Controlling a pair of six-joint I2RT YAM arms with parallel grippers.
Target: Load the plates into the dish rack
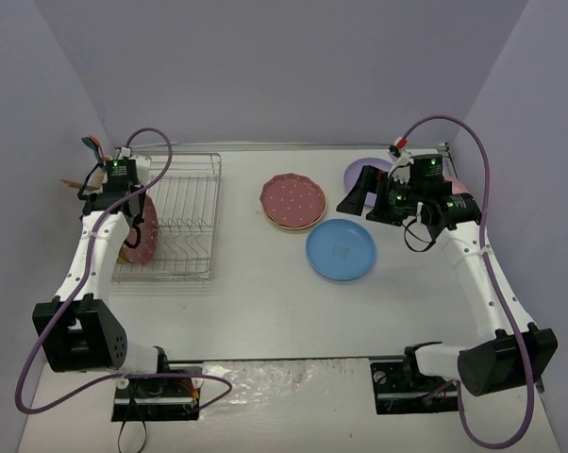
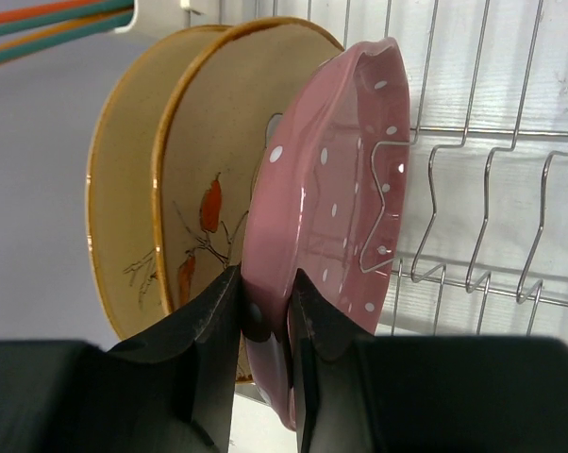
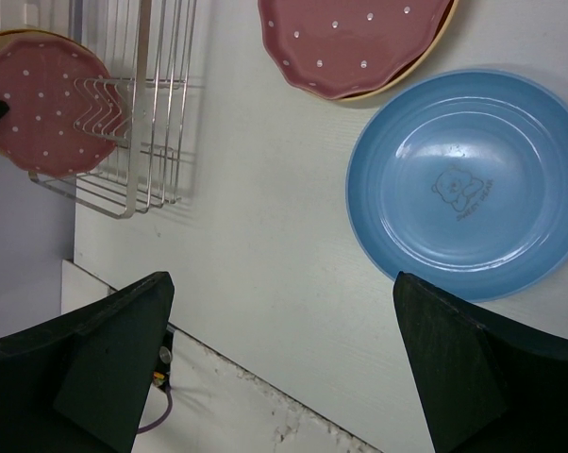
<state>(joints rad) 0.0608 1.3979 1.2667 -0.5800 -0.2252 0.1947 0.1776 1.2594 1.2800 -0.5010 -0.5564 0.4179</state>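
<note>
My left gripper (image 2: 265, 311) is shut on the rim of a dark pink speckled plate (image 2: 331, 189), which it holds upright on edge among the tines at the left end of the dish rack (image 1: 185, 212). Two tan floral plates (image 2: 204, 179) stand upright just behind it. On the table lie another pink speckled plate (image 1: 292, 196) on top of a tan one, and a blue plate (image 1: 341, 250). A lilac plate (image 1: 358, 170) is partly hidden by my right gripper (image 1: 359, 193), which hovers open above the table with nothing between its fingers.
A white caddy (image 2: 161, 14) with coloured sticks hangs on the rack's left side. The rack's tines (image 2: 492, 189) to the right of the held plate hold nothing. Purple walls close in the table on three sides.
</note>
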